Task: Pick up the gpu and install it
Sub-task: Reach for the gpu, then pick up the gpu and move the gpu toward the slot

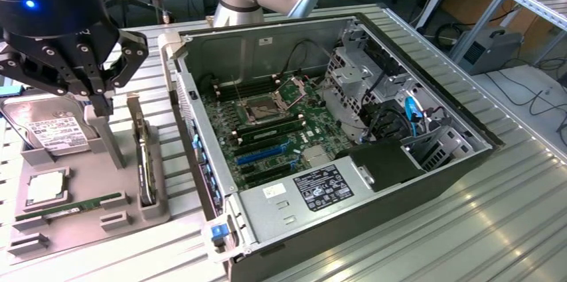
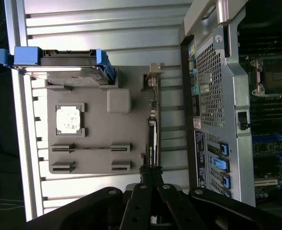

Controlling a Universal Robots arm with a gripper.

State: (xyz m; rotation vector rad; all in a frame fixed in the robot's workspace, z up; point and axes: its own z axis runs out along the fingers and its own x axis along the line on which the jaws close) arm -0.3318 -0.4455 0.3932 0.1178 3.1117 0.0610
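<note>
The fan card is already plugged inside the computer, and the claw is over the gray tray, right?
No. The exterior view shows the fan card standing on edge in the gray tray beside the computer, not plugged inside it. The claw is over the gray tray.

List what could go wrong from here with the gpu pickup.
1. The pincer is shut near the gpu, which stands on edge in the grey fixture; going down shut, it could strike the card's edge rather than straddle it.
2. The open case's wall stands close beside the fixture, so a lifted card might clip it.
</note>
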